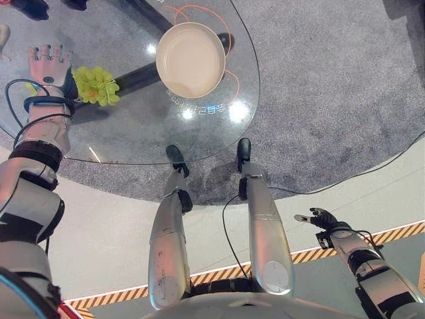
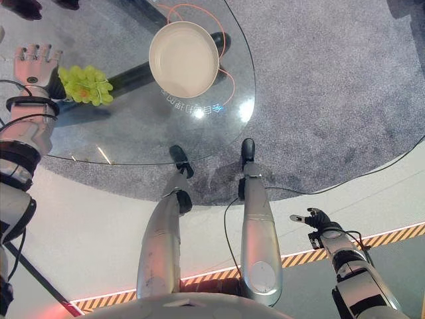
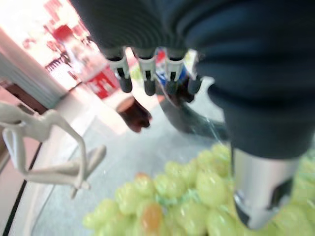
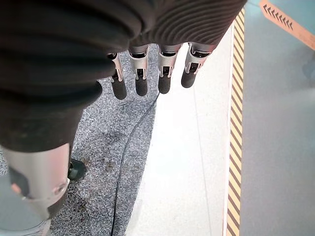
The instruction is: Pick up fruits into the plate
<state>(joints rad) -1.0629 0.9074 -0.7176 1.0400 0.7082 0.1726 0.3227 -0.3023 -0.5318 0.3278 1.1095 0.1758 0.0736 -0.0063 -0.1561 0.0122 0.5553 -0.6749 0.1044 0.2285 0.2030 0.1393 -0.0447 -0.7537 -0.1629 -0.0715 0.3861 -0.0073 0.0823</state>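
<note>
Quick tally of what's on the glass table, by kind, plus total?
Bunch of green grapes: 1
Plate, empty: 1
Dark red objects, far left: 2
Total: at least 4
The left hand is open over the glass table beside the grapes; the right hand hangs low off the table.

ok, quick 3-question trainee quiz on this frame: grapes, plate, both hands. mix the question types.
1. True or false: the bunch of green grapes already lies in the plate.
2. Which hand is beside the grapes? A) left hand B) right hand C) both
3. Fill in: the plate stands on a round ____ table.

Key:
1. False. The grapes lie on the table beside the plate, on the robot's left, and the plate holds nothing.
2. A. The left hand is open over the table right next to the bunch; the right hand hangs low, off the table, fingers relaxed.
3. Glass.
</note>
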